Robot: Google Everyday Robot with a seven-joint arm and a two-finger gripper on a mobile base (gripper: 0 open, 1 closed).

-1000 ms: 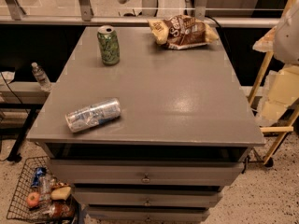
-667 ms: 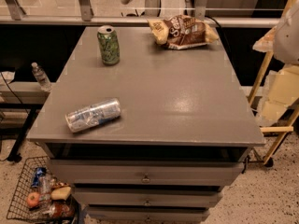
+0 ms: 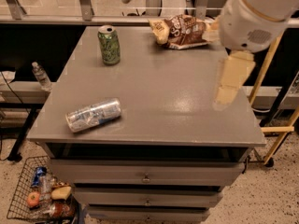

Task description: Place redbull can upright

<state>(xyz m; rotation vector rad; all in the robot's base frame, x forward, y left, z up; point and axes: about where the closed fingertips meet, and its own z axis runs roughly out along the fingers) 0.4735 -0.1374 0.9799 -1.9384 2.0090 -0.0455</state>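
The redbull can [image 3: 93,115] lies on its side near the front left corner of the grey table [image 3: 177,120], its silver top pointing to the front left. My arm [image 3: 254,13] reaches in from the upper right. My gripper [image 3: 231,80] hangs above the right side of the table, far to the right of the can, and it holds nothing.
A green patterned can [image 3: 109,45] stands upright at the back left. A brown snack bag [image 3: 180,31] lies at the back edge. A water bottle [image 3: 41,75] is on a ledge and a wire basket [image 3: 32,195] are on the floor at the left. A yellow stand [image 3: 273,125] is at the right.
My arm and gripper have swung in from the right edge to over the right side of the table. The redbull can has not moved.
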